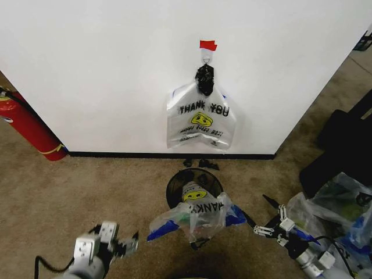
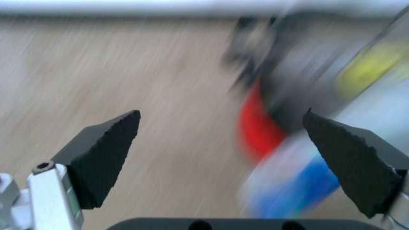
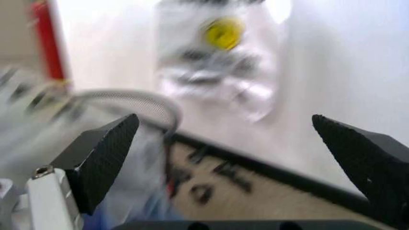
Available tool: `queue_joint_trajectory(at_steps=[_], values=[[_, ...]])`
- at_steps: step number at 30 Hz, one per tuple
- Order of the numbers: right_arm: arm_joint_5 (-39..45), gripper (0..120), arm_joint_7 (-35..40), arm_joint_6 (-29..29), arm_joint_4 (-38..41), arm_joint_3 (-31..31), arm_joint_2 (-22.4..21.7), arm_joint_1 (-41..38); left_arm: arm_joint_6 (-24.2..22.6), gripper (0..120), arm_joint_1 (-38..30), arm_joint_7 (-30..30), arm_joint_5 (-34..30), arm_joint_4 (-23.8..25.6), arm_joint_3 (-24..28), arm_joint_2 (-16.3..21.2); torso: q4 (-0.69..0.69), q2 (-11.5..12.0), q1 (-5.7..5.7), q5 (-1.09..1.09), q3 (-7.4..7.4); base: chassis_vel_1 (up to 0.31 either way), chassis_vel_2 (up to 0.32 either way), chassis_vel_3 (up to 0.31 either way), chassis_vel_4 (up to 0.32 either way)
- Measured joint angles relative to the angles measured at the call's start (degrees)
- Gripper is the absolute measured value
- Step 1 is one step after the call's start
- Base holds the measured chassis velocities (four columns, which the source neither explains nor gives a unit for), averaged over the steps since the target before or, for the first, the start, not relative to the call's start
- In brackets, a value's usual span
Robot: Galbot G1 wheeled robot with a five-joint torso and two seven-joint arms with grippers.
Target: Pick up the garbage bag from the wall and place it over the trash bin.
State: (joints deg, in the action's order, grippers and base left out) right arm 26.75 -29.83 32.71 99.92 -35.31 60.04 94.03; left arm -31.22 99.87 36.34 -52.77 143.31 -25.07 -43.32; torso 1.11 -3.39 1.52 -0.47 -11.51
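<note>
On the carpet below the wall, your garbage bag [image 1: 195, 218] drapes over the trash bin [image 1: 174, 187], blue patch showing. Your left gripper [image 1: 129, 244] and right gripper [image 1: 268, 224] flank it, both spread wide, holding nothing. Another smiley bag [image 1: 200, 119] hangs above.

The head camera looked down from high up at the wall [image 1: 116, 75], the carpet [image 1: 70, 197] and the bin [image 1: 195, 187]. The left wrist camera sat low, close to the bin, facing right. The right wrist camera also sat low, facing the far wall and sharing the bin.
</note>
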Motion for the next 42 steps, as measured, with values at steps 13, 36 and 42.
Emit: queue_joint_trajectory(at_steps=[13,36,42], values=[[-8.3,100,19.76,-1.77,15.09,2.32,10.16,5.53,10.23,100,-25.45,-20.8,0.78,-7.21,7.68,1.88,-0.01,0.0,0.0,0.02,-0.01,0.0,0.0,0.0,0.0],[-2.12,100,20.67,1.47,22.67,-7.15,18.34,18.98,-1.5,99,-68.47,-45.22,0.08,-44.4,38.18,-5.78,0.0,0.0,0.01,0.02,-0.01,0.0,0.0,0.0,0.0],[-0.64,100,20.93,1.3,22.68,-7.43,18.26,19.52,-1.49,95,-71.47,-52.59,6.39,-48.7,42.75,-5.84,-0.01,0.0,0.01,0.01,0.0,0.0,0.0,0.0,0.0]])
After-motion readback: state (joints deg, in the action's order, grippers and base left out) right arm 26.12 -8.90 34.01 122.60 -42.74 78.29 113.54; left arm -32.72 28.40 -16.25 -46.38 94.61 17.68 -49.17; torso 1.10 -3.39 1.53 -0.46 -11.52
